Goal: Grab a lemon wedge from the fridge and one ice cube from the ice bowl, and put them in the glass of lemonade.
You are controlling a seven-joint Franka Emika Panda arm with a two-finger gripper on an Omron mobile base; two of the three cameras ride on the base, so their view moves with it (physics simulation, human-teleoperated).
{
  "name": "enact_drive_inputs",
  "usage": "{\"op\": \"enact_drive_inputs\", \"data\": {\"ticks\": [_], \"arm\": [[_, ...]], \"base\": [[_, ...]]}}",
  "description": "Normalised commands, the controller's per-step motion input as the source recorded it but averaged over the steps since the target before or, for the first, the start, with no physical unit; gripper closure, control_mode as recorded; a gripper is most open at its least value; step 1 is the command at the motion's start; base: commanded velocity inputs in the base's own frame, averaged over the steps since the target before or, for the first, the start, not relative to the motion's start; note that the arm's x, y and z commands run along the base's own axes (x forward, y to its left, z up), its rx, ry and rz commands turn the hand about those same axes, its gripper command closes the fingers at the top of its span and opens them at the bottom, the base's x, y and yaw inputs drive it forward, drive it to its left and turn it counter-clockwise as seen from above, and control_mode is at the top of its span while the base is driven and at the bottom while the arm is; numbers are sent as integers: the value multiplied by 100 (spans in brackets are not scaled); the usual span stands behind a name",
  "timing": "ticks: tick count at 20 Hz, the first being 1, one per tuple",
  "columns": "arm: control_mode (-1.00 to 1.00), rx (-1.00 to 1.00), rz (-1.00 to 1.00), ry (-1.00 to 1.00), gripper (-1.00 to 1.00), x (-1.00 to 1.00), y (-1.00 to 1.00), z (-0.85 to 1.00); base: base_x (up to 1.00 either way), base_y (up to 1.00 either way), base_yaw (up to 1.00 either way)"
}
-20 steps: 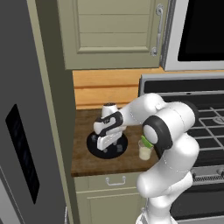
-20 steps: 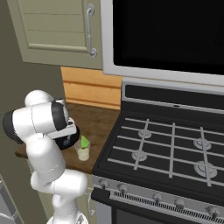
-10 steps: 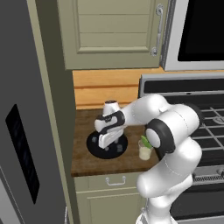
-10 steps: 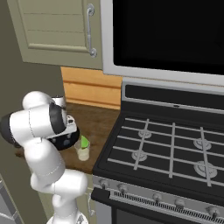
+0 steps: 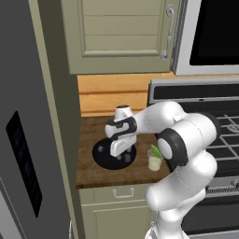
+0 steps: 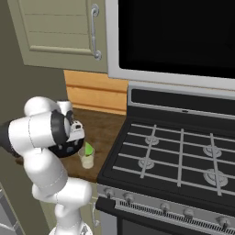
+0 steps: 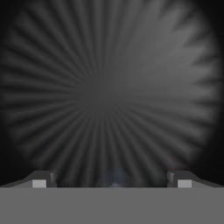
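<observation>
The black ice bowl [image 5: 103, 158] sits on the wooden counter. My gripper [image 5: 116, 154] points down into it, and small pale ice cubes [image 5: 126, 158] lie beside the fingers. In the hand view the ice bowl's dark ribbed inside [image 7: 105, 96] is very close. The fingertips [image 7: 39, 180] stand wide apart and open, with a faint bluish cube [image 7: 114, 176] low between them. The glass of lemonade [image 5: 154, 163] stands right of the bowl, with the green lemon wedge [image 5: 155, 151] at its mouth. From the right, the glass [image 6: 86, 160] and wedge [image 6: 88, 148] show beside my arm. The grey fridge [image 5: 28, 140] fills the left.
A gas stove [image 6: 174, 156] adjoins the counter on the right, under a dark microwave [image 6: 174, 36]. Beige upper cabinets [image 5: 121, 32] hang above. The counter [image 5: 93, 173] is narrow, and its front edge lies just before the bowl and glass.
The hand has moved a little to the right and my elbow has shifted slightly. The jaws stay wide. The glass and wedge have not moved.
</observation>
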Motion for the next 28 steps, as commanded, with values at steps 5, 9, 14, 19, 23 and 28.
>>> {"op": "enact_drive_inputs", "data": {"ticks": [5, 9, 14, 19, 23, 28], "arm": [[-100, -4, 0, 11, -100, 0, 0, -11], [-100, 0, 2, 2, -100, 0, 0, -11], [-100, 0, 2, 0, -100, -3, 0, -29], [-100, 0, 1, 0, -100, 0, 0, -6], [-100, 0, 4, 0, -100, -18, -3, 4], [-100, 0, 11, -2, -100, -18, -10, 1]], "base": [[0, 0, 0], [0, 0, 0], [0, 0, 0], [0, 0, 0], [0, 0, 0], [0, 0, 0]]}}
